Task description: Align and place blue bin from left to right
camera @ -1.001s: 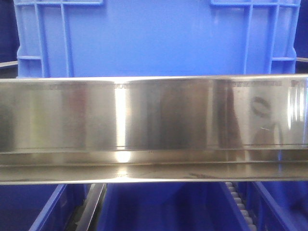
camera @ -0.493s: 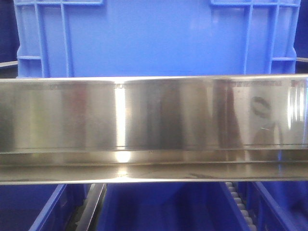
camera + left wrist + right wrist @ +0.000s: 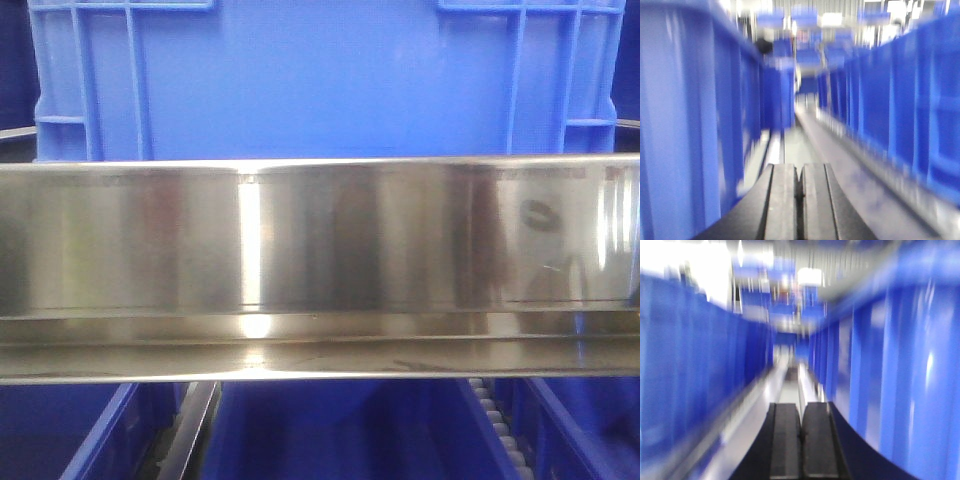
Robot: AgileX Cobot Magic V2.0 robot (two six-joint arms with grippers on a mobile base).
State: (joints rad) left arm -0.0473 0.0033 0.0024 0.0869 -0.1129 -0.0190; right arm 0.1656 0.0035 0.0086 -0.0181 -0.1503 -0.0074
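Note:
The blue bin (image 3: 320, 80) fills the upper part of the front view, its smooth wall and corner ribs rising behind a steel rail. Neither gripper shows in that view. The left wrist view is motion-blurred: my left gripper (image 3: 800, 172) is shut with nothing between its fingers, and the blue bin's bright wall (image 3: 685, 125) stands close on its left. In the equally blurred right wrist view, my right gripper (image 3: 801, 410) is shut and empty, with the bright blue bin wall (image 3: 910, 380) close on its right.
A polished steel rail (image 3: 320, 260) crosses the front view. Below it sit darker blue bins (image 3: 100, 440) and a roller track (image 3: 495, 420). Rows of darker bins (image 3: 890, 100) (image 3: 690, 380) line a narrow steel lane (image 3: 805, 145) ahead of both wrists.
The blue bin stays where it was in the front view. Only a dark reflection on the right of the steel rail has shrunk and shifted slightly.

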